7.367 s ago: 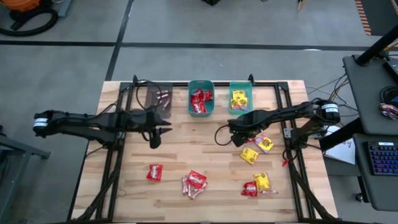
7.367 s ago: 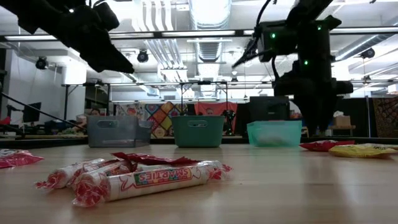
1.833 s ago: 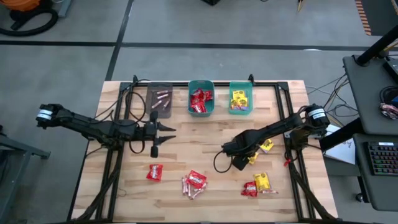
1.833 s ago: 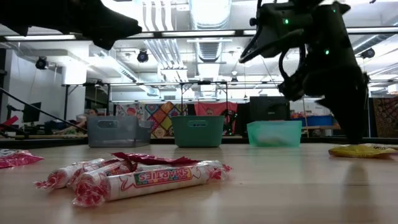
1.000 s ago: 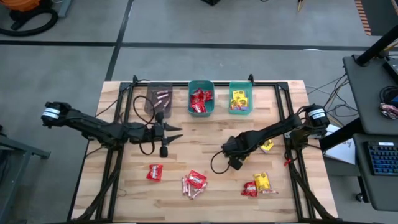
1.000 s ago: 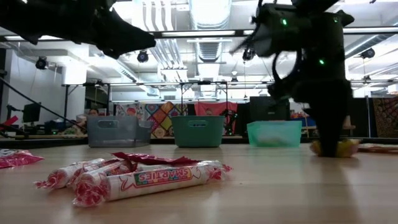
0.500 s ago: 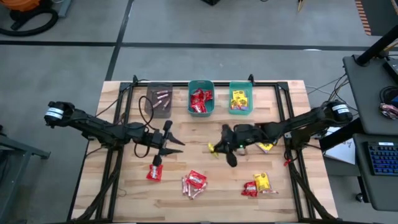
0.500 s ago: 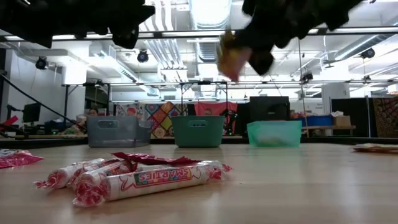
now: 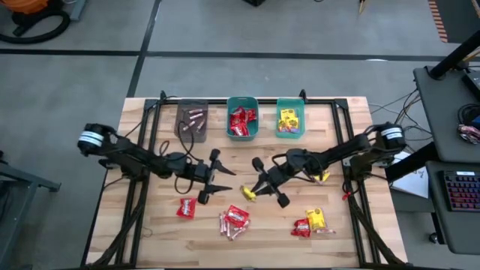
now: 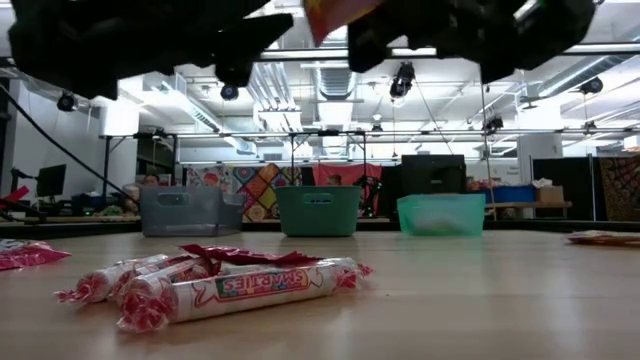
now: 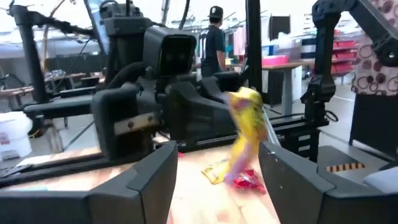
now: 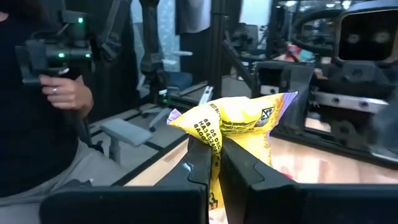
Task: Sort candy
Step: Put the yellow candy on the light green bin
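Observation:
A yellow candy packet [image 12: 239, 118] hangs over the middle of the table, with my right gripper [image 9: 256, 185] shut on it. My left gripper [image 9: 221, 180] faces it from the table's left, a short way off; its fingers [image 11: 155, 180] are open and touch nothing. The left wrist view shows the same yellow packet [image 11: 247, 124] ahead of them. On the table lie a red packet [image 9: 187, 208], a red packet with pinkish sticks [image 9: 235, 220], a yellow and a red packet [image 9: 310, 220], and another yellow packet [image 9: 322, 176]. My right gripper pinches the yellow packet between its two fingers [image 12: 200, 163], at one side of the wrapper [image 12: 214, 146]. The fingers lie about level and point toward the table's left. The packet is lifted clear of the table and sticks out crumpled beyond the fingertips.
At the far edge stand a grey bin [image 9: 182, 112] with stick pieces, a teal bin [image 9: 242, 100] with red packets and a teal bin [image 9: 290, 101] with yellow packets. A person [image 12: 37, 124] with a hand-held device is beyond the table. Cables run along the table's frame.
My right gripper has lifted the yellow packet off the table at the right and carried it up and toward the table's middle. My left gripper has moved toward the right and a little nearer, closing in on the packet.

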